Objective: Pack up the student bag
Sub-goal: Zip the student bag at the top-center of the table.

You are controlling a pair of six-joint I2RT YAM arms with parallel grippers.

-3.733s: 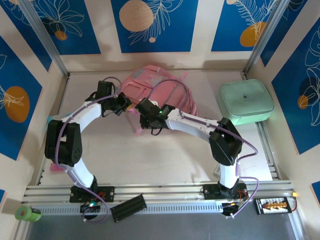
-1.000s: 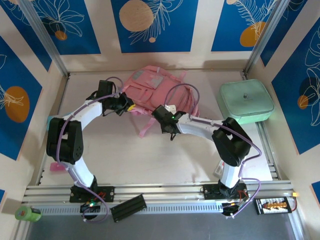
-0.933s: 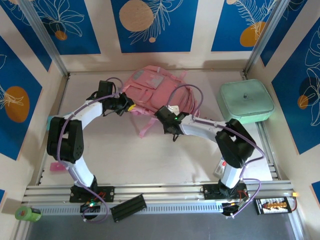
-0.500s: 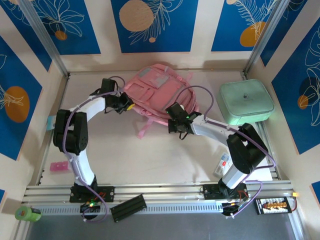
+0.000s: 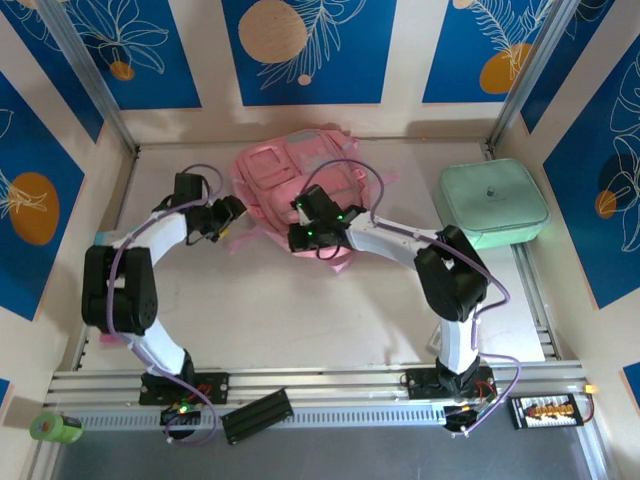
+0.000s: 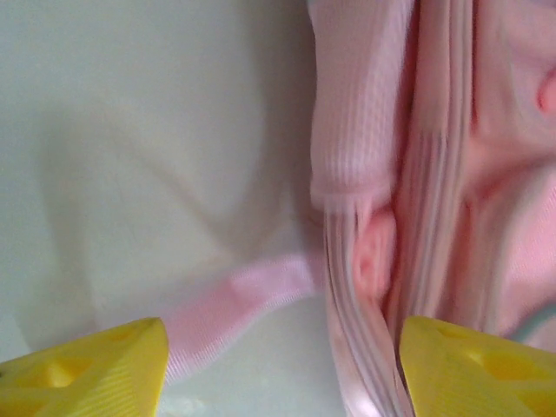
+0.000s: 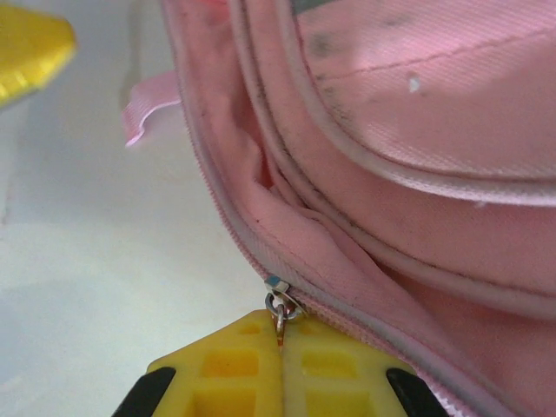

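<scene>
While the right gripper (image 7: pixel 282 369) has its two yellow fingers pressed flat together on a small metal zip pull (image 7: pixel 279 313), the left gripper (image 6: pixel 282 373) waits just beside the bag with its fingertips (image 6: pixel 95 369) spread wide and nothing caught in them. The student bag (image 5: pixel 290 175), a large pink fabric backpack, lies flat on the pale table (image 5: pixel 300 310) towards the far side, roughly in the middle, with its front pockets facing up. From above, both arms reach in from the near edge: the left one comes to the bag's left edge and the right one to its near edge. In the left wrist view, a pale pink strap (image 6: pixel 252 291) trails across the table in the gap between the open fingers, next to the ribbed edge of the bag. In the right wrist view, the zip track curves along the pink seam down to the slider at the fingers; whether the teeth beside it are parted or closed cannot be told. A mint-green rounded case (image 5: pixel 492 203) sits well apart on the right of the table, outside the bag. Judging from this, the packing looks to be at an early stage: a zip is in hand, no compartment shows open, and nothing is seen going inside yet.
</scene>
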